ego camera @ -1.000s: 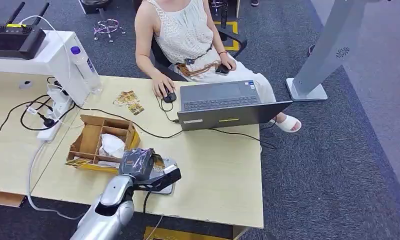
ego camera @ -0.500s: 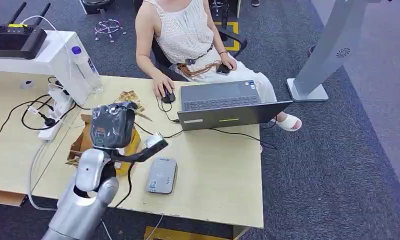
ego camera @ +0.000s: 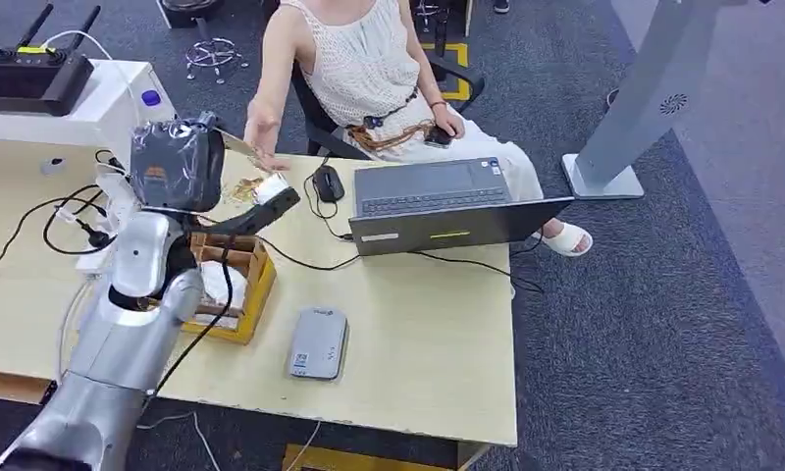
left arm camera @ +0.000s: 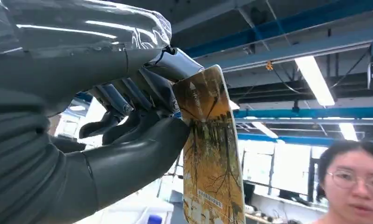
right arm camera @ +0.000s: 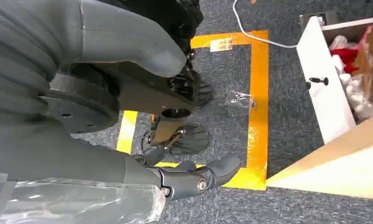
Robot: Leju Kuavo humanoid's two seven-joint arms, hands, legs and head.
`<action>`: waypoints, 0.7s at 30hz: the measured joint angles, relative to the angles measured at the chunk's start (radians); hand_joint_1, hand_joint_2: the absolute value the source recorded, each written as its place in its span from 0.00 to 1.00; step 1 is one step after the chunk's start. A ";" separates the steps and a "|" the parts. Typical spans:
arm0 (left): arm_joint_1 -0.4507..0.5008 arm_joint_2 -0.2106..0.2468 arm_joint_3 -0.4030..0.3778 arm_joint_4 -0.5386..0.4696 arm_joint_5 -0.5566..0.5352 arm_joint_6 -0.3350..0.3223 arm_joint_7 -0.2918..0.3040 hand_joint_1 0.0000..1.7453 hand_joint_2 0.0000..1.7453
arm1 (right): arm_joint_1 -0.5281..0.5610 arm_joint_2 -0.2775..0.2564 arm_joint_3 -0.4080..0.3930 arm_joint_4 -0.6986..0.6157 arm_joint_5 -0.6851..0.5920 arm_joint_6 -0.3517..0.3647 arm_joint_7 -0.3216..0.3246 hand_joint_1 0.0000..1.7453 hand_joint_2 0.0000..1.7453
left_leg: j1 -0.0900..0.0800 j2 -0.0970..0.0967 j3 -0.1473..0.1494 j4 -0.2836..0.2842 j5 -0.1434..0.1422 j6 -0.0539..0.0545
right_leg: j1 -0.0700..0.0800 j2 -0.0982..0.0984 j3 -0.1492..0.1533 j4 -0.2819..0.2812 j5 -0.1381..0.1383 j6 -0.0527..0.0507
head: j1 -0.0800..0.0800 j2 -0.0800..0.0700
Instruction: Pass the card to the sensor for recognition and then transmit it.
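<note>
Since the earlier frames, the left hand [ego camera: 178, 165] had risen from the grey sensor [ego camera: 318, 342] toward the seated person's raised hand [ego camera: 259, 132], pinching the yellow card [left arm camera: 211, 154] upright between thumb and fingers. The right hand [right arm camera: 128, 140] hung empty with fingers apart over grey carpet [right arm camera: 287, 107]. A laptop [ego camera: 447, 204] sat on the wooden desk [ego camera: 428, 343].

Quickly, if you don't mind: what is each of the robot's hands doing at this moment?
Left hand: holding the card, pinched between thumb and fingers.
Right hand: holding nothing, fingers apart, hanging above the floor.
</note>
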 joint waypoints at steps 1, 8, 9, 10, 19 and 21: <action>-0.021 0.002 0.000 0.021 0.001 0.002 -0.003 1.00 1.00 | 0.000 0.000 0.000 0.000 0.000 -0.001 0.001 0.00 1.00 | 0.000 0.000 0.000 0.000 0.000 0.000 | 0.000 0.000 0.000 0.000 0.000 0.000 | 0.000 0.000; -0.063 0.008 0.000 0.090 0.002 0.010 -0.005 1.00 1.00 | -0.001 0.000 -0.001 0.000 0.001 -0.002 0.002 0.00 1.00 | 0.000 0.000 0.000 0.000 0.001 -0.001 | 0.000 0.000 0.000 0.000 0.000 0.000 | 0.000 0.000; -0.065 0.008 0.000 0.094 0.002 0.011 -0.005 1.00 1.00 | -0.001 0.000 -0.001 0.000 0.001 -0.002 0.002 0.00 1.00 | 0.000 0.000 -0.001 0.000 0.001 -0.001 | 0.000 0.000 0.000 0.000 0.000 0.000 | 0.000 0.000; -0.067 0.008 0.000 0.098 0.002 0.011 -0.005 1.00 1.00 | -0.001 0.000 -0.001 0.000 0.001 -0.001 0.002 0.00 1.00 | 0.000 0.000 -0.001 0.000 0.001 -0.001 | 0.000 0.000 0.000 0.000 0.000 0.000 | 0.000 0.000; -0.084 0.008 0.000 0.138 0.000 0.005 0.004 1.00 1.00 | -0.002 0.000 -0.003 0.000 0.003 0.002 0.008 0.00 1.00 | 0.000 0.000 -0.001 0.000 0.001 -0.001 | 0.000 0.000 0.000 0.000 0.000 0.000 | 0.000 0.000; -0.092 0.010 0.000 0.156 0.008 0.011 0.003 1.00 1.00 | -0.002 0.000 -0.005 0.000 0.007 0.002 0.009 0.00 1.00 | 0.000 0.000 0.000 0.000 0.001 -0.001 | 0.000 0.000 -0.001 0.000 0.000 0.000 | 0.000 0.000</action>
